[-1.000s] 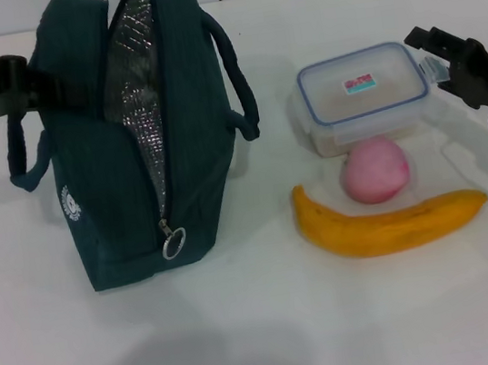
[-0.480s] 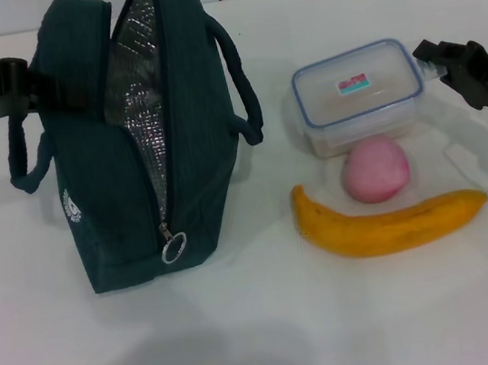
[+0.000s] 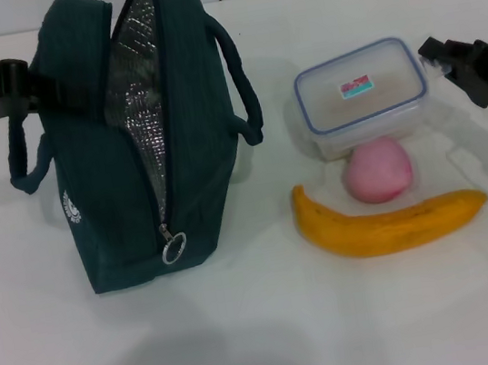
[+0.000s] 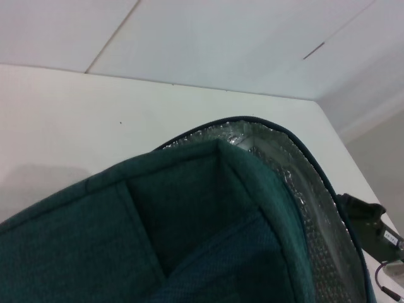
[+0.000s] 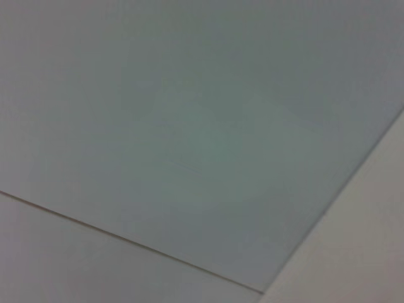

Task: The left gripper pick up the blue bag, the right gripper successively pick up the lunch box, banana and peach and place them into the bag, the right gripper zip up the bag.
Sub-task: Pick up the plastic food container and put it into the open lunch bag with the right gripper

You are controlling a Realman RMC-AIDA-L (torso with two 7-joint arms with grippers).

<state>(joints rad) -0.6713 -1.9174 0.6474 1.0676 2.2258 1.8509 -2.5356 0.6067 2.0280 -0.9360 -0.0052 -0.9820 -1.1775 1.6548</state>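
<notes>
The left gripper (image 3: 27, 82) comes in from the upper left of the frame and is clamped onto the near side of the blue bag (image 3: 142, 143), holding it upright with the zipper gaping and foil lining showing. Biggest thing on the table (image 3: 250, 347) by far, that bag, filling the left half.

Right of centre sits the lunch box (image 3: 361, 94), lid on, flat on the table. Below it the banana (image 3: 388, 223) curves across, and the peach (image 3: 375, 170) is tucked between the two, just about touching the box.

The right gripper (image 3: 446, 56) sits at the right edge, just beside the box's far corner, and I honestly can't tell if its fingers are spread or closed.

If I were steering, I'd straddle the box across its short sides, lift straight up so the peach doesn't roll, then drop it in through the open zipper.
</notes>
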